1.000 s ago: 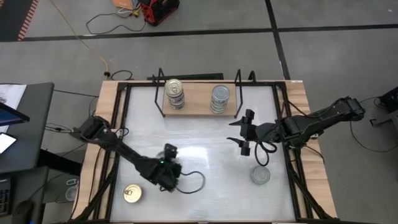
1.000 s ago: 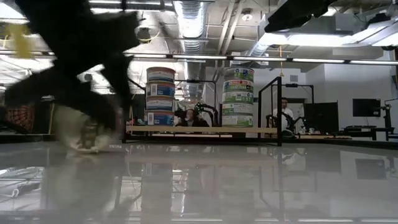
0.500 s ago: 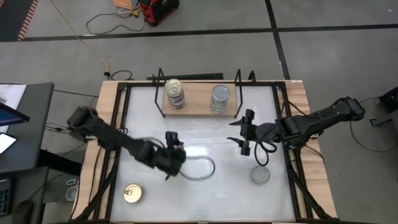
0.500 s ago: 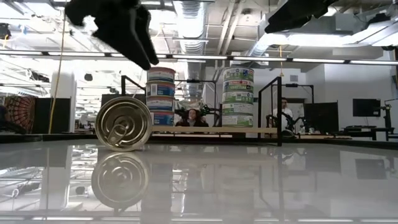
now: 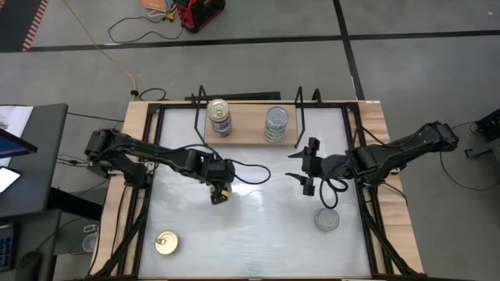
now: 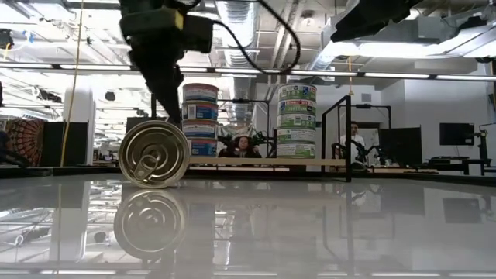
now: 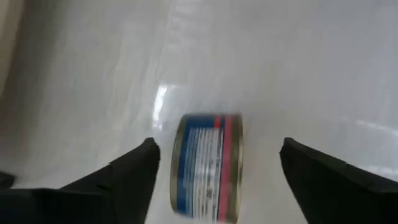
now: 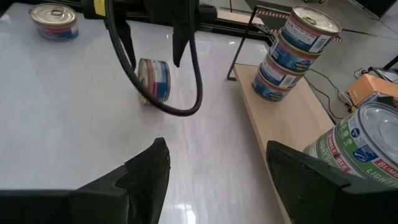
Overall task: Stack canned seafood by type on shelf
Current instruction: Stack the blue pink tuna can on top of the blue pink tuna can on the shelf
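Bright overhead lighting; glare on tabletop (image 5: 266,222); left wrist view blurred.

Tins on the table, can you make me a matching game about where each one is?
Things:
1. tin under the left tool
2. green-label tins
3. loose silver-lid tin

States:
A. stacked on the shelf
B. tipped up on its edge
C. lying flat on the table

Pairs: 1-B, 2-A, 3-C
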`<state>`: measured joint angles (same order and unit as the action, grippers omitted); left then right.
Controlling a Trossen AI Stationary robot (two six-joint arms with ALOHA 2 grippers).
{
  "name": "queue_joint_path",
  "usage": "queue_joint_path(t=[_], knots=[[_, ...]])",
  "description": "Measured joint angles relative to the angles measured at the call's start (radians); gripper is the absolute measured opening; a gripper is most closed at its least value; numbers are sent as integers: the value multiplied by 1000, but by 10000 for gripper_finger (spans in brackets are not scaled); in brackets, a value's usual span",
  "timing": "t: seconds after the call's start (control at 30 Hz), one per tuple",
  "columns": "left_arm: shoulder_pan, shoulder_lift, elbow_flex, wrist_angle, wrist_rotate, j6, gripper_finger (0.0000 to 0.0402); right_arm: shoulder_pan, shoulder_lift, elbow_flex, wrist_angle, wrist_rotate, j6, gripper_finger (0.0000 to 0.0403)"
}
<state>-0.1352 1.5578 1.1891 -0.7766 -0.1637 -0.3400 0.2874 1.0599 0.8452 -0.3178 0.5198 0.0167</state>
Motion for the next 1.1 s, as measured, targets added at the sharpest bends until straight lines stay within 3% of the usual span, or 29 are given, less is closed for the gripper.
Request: queue_joint_path(t=[0.13, 0.27, 0.4, 0.6, 0.77, 0.93, 1.1], knots=[[-6, 40, -15, -8, 36, 21, 352, -3, 0, 0, 3, 0, -14, 292], [-10, 82, -17, -37, 27, 33, 353, -3, 0, 0, 10, 0, -14, 292], [-7, 101, -16, -52, 46, 32, 309, -2, 0, 0, 14, 0, -11, 292], [-8, 94, -16, -85, 90, 36, 186, -2, 0, 0, 14, 0, -10, 292], [-4, 92, 1, -109, 121, 65, 182, -2, 0, 0, 13, 0, -10, 292], [17, 48, 102, -216, 191, 169, 182, -2, 0, 0, 13, 0, -10, 292], [85, -6, 243, -333, 81, 255, 182, -2, 0, 0, 13, 0, -10, 292]])
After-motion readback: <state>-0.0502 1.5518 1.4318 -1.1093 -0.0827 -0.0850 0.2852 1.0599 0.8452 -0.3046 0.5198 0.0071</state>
